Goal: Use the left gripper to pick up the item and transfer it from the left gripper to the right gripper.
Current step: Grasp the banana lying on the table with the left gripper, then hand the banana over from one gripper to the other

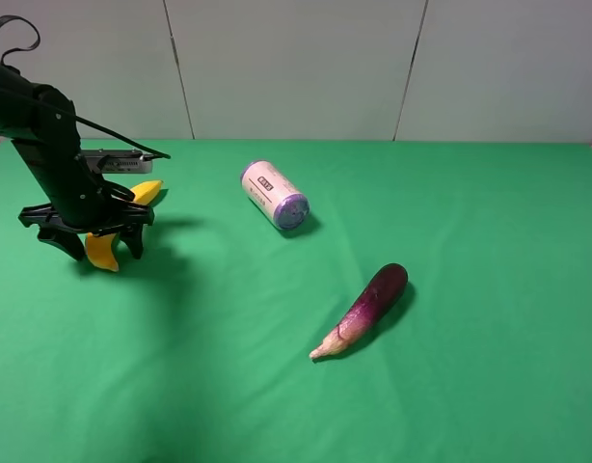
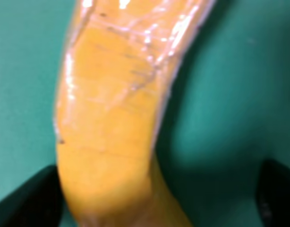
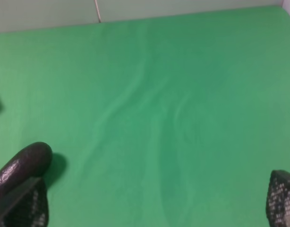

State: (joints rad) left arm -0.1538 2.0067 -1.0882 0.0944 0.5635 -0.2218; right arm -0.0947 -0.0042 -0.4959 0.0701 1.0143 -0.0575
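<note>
The yellow banana (image 1: 147, 190) lies on the green cloth at the far left. My left gripper (image 1: 92, 239) is low over it, open, with one black finger on each side of its middle. In the left wrist view the banana (image 2: 112, 132) fills the frame; one finger (image 2: 27, 203) sits right beside it and the other finger (image 2: 277, 198) stands well apart. My right gripper (image 3: 154, 208) is open and empty, and only its fingertips (image 3: 27, 208) show in the right wrist view. It is out of the exterior high view.
A white-and-purple can (image 1: 274, 195) lies on its side in the middle back. A purple eggplant (image 1: 365, 309) lies right of centre and also shows in the right wrist view (image 3: 22, 165) by one fingertip. A pale wall (image 1: 296, 68) stands behind the green table (image 1: 470, 241).
</note>
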